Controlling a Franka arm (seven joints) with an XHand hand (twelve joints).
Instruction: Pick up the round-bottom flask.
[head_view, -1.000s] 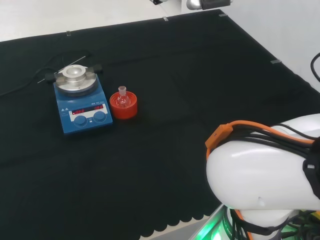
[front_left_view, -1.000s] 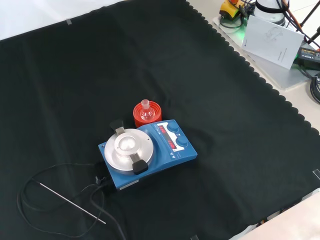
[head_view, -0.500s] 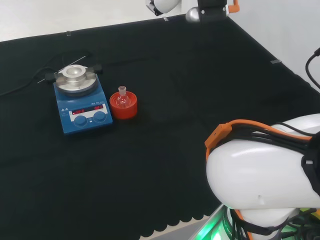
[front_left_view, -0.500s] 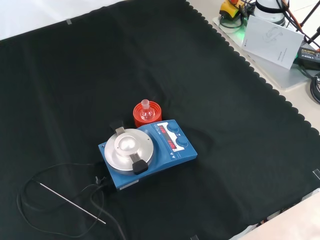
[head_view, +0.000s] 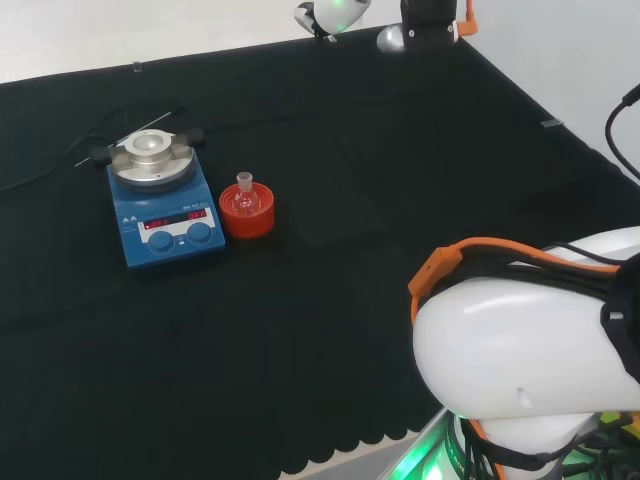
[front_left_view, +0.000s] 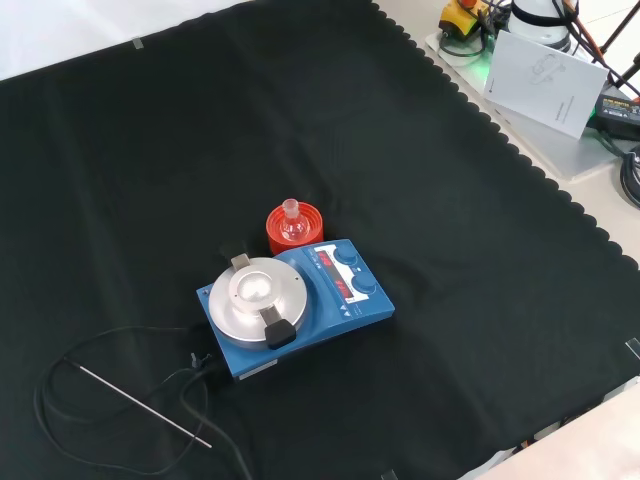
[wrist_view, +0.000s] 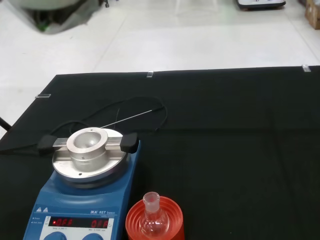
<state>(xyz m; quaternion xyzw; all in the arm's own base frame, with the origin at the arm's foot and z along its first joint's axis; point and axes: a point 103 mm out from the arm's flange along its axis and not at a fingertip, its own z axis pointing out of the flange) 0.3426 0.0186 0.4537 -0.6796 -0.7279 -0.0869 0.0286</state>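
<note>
On the bench: everything below sat on the black cloth, which covered the whole work area.
Flask: the round-bottom flask was small and of clear glass, standing upright with its short neck up.
Stand: the flask rested in a red ribbed ring, a stand, which sat flat on the cloth.
Neighbour: a blue stirrer plate stood just beside the stand, to its left in the head view and in front of it in the front view; I could not tell whether they touched.
Plate top: the stirrer carried a round silver disc with a black clamp block at each side, and its front face had a red display and two blue knobs.
Cable and probe: a thin black cable looped on the cloth by the stirrer, with a slim metal rod lying among the loops.
My arm: my big white link with its orange and black cables filled the lower right of the head view, and my far end hung high above the cloth's near side, well apart from the flask.
My hand: my fingers showed in none of the views; I could not tell how they were set.
Contact: nothing of mine touched the flask or its stand.
</note>
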